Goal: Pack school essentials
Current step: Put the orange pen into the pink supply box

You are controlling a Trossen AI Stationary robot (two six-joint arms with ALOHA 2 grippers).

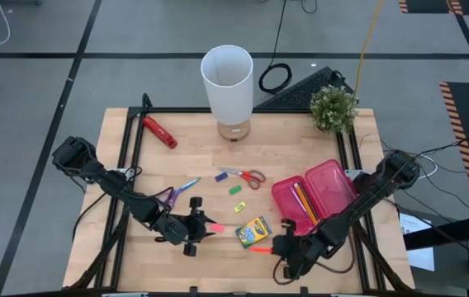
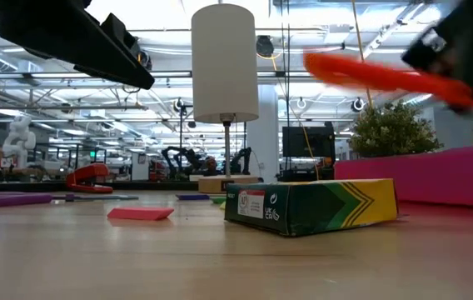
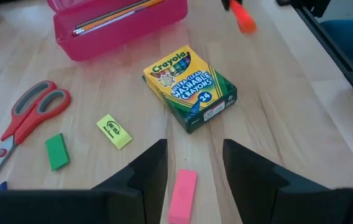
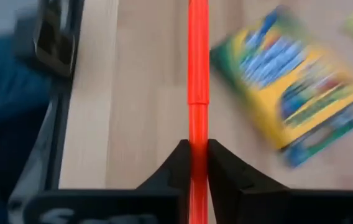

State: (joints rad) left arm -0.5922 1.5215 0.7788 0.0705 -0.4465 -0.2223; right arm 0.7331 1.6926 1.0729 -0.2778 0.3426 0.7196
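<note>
Wrist views, right fingers clamped on orange marker, left fingers spread around pink eraser

- My two arms: dark, jointed, slim black links, thicker housings at joints.
- My left gripper: two flat matte-black fingers.
- My right gripper: black wedge-shaped fingers.

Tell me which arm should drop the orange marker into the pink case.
Right: its end effector is shut on the orange marker, beside the pink case. The left end effector is open over the pink eraser.
</note>
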